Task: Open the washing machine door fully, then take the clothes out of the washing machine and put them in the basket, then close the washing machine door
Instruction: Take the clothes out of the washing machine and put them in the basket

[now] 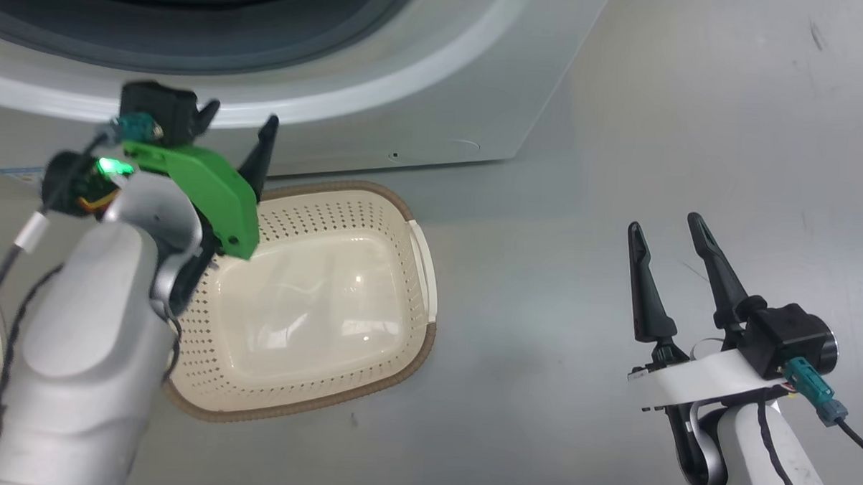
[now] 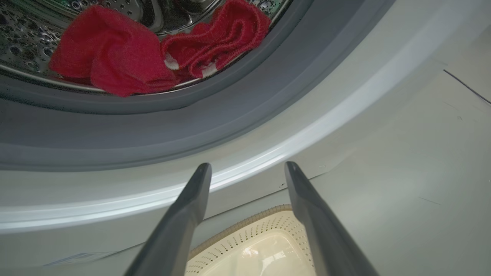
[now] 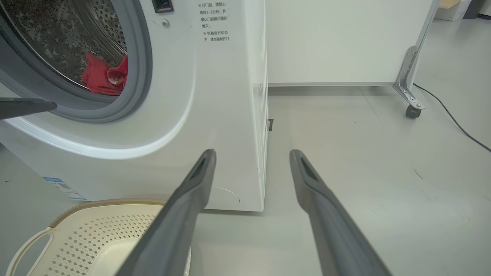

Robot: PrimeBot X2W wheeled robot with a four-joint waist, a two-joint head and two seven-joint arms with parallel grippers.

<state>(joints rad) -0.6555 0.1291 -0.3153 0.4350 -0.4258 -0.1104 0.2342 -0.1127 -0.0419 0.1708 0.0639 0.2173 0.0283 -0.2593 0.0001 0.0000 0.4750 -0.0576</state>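
Upper left of the left wrist frame: bright red fabric clothes point(image 2: 111, 53), likely soft and light, best pinched at a raised fold by the left tool point(image 2: 247, 165), fingers spread, empty.

Both forearms wear smooth pale-grey shells point(image 1: 90, 352). The left wrist carries a bright green bracket point(image 1: 214, 192), a black camera block point(image 1: 156, 109), a lit green lamp point(image 1: 110, 167) and a teal connector point(image 1: 135, 126) — black cables point(image 1: 11, 350) trail down it. The right wrist has a white bracket point(image 1: 707, 374), a black housing point(image 1: 787, 341) and a teal plug point(image 1: 814, 392) with a black lead. The jaws are long, dark, tapering fingers point(image 1: 645, 293).
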